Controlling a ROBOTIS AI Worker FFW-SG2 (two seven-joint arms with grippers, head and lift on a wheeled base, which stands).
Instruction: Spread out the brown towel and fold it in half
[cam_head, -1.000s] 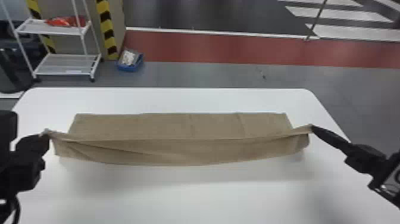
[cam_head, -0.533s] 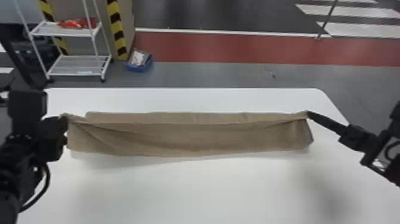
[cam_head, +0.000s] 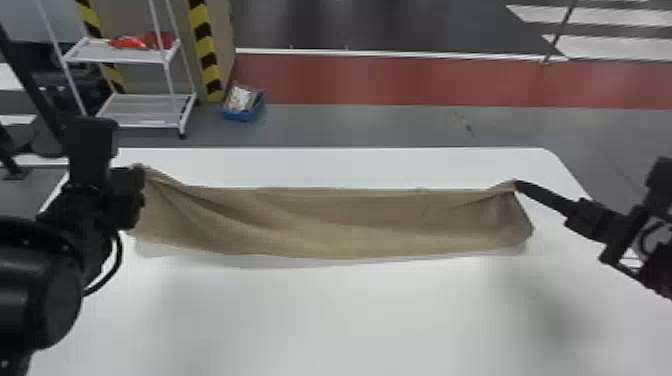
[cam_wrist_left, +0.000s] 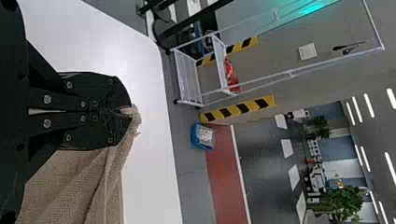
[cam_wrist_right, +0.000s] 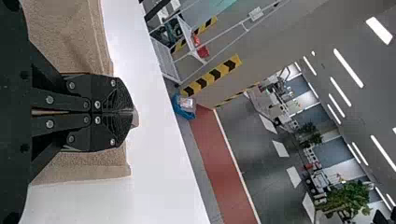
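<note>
The brown towel stretches across the middle of the head view, its long axis running left to right. The left end effector is closed on its upper-left end, the right end effector on its upper-right end, so neither arm is nearer; loose cloth falls from both grips toward the bottom of the frame. The fold probably turns on keeping the long edge between them level and taut. The cloth looks matte and nubbly, with soft creases fanning from each grip, over a smooth white worktop with rounded corners.
</note>
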